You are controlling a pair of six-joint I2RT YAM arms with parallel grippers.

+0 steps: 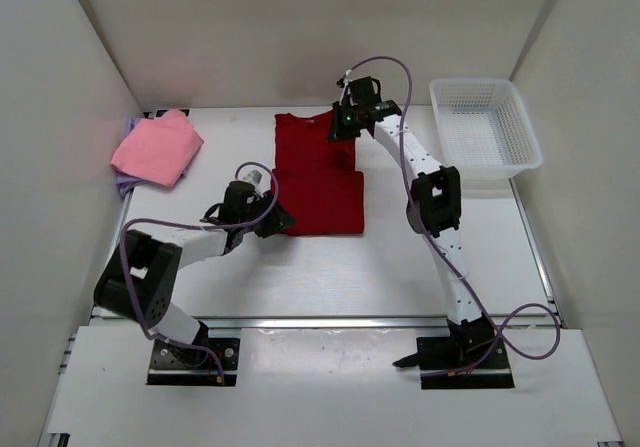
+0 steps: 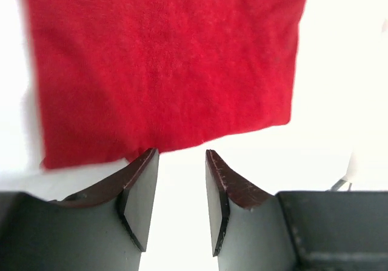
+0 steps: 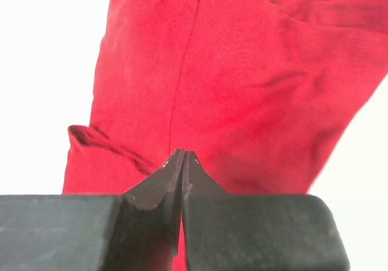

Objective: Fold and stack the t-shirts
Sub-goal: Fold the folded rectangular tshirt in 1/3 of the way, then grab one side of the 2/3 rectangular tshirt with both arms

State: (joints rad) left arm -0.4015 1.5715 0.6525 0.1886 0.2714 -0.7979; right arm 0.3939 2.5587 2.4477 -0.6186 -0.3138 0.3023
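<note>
The dark red t-shirt (image 1: 318, 182) lies in the middle of the table, its lower half a neat rectangle. My left gripper (image 1: 283, 219) is open at the shirt's near left corner; in the left wrist view its gripper (image 2: 180, 156) stands over bare table just short of the shirt's hem (image 2: 163, 59). My right gripper (image 1: 340, 125) is at the shirt's far right corner, shut and empty with its gripper tips (image 3: 183, 153) above the red cloth (image 3: 242, 83). The pink t-shirt (image 1: 158, 147) lies folded on the lavender t-shirt (image 1: 126, 181) at far left.
A white lattice basket (image 1: 527, 127) stands at the back right. White walls close in the table on the left, back and right. Cables loop over both arms.
</note>
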